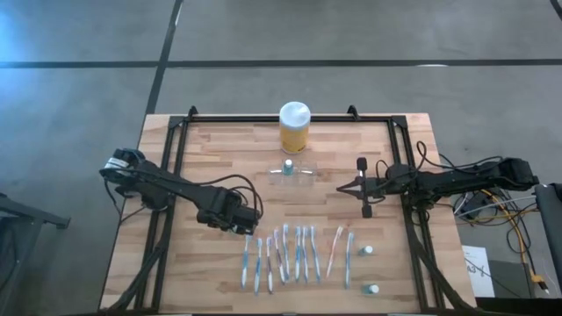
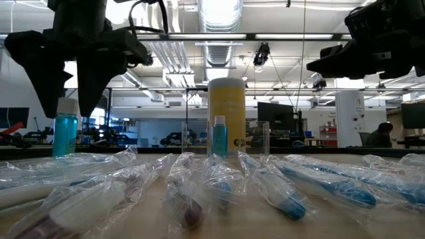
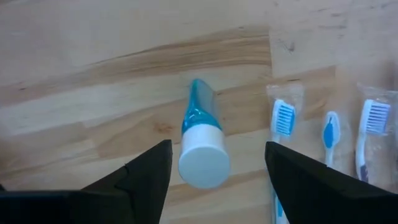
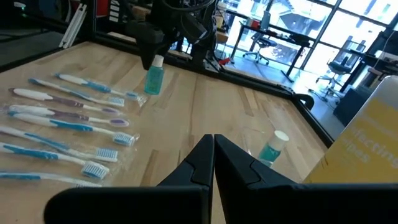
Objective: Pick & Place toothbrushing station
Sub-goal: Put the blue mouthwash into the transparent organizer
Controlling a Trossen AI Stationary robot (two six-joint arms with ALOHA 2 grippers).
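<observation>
I'm over a pale butcher-block desk (image 1: 219, 158) framed in black rails, grey concrete floor around it; the low view looks into an open workshop with ceiling ducts and monitors. The left gripper (image 3: 214, 180) hangs above a small blue bottle (image 3: 200, 134) with a white cap, its fingers spread wide and holding nothing. The right gripper (image 4: 213, 158) waits mid-desk, fingers shut and empty. The toothbrushing station (image 1: 289, 171) sits just in front of the yellow jar (image 1: 294, 127), whose lettering I can't read.

Yellow jar (image 4: 373, 140) cut off
</observation>
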